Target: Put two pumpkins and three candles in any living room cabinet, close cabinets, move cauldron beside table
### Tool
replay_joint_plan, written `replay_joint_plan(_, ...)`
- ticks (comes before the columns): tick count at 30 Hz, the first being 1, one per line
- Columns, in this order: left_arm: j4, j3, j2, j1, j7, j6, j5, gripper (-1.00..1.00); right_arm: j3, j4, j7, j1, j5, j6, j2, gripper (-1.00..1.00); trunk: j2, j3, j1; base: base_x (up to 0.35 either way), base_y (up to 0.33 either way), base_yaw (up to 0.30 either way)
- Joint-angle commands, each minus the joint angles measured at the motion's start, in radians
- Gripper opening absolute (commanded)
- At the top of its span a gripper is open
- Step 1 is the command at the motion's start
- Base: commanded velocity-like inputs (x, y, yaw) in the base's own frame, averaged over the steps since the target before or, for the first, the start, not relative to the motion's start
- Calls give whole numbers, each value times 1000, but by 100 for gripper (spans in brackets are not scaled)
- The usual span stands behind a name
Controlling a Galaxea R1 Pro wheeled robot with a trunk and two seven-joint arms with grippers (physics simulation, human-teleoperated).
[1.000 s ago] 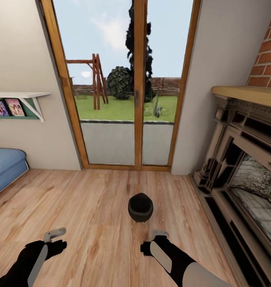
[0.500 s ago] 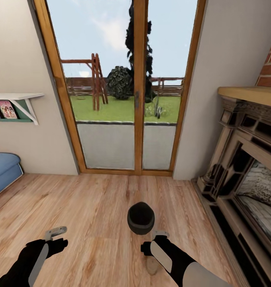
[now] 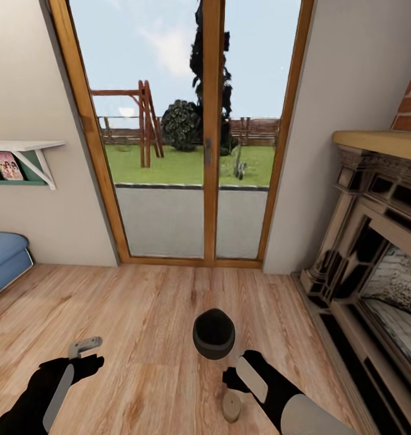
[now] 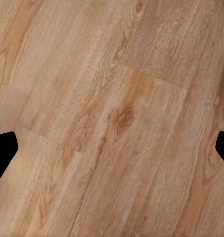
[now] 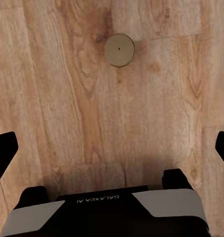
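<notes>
Squat matte black round cauldron (image 3: 213, 333) upright on pale wood plank floor (image 3: 139, 314), between both arms, in front of wood-framed glass patio door (image 3: 196, 139). Short off-white stubby candle (image 3: 231, 406) standing on floor nearer the robot than the pot, just beside right claw (image 3: 234, 380); from right wrist, candle (image 5: 119, 50) seen top-down, wick centred, apart from the fingers. Right claw spread wide, empty. Left claw (image 3: 84, 348) spread too, empty, over bare boards. Dark ornate fireplace (image 3: 362, 266) to the right. Candle probably light, rigid, waxy-slick, prone to tipping: pinch across mid-body. Cauldron likely heavy: grip at rim.
</notes>
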Motion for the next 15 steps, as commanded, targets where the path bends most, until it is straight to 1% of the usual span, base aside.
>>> replay_joint_plan(1,-1,0,0,0,0,0,0,100,-5,0,-5,0,0,1,0,100,-7,-3,4,0,0,0)
replay_joint_plan(3,-1,0,-1,0,0,1,0,100,-10,0,-10,0,2,1,0,100,-21,-9,12,0,0,0)
replay_joint_plan(15,-1,0,-2,0,0,1,0,100,-1,3,-12,0,9,-9,7,100,-105,-47,58,0,0,0)
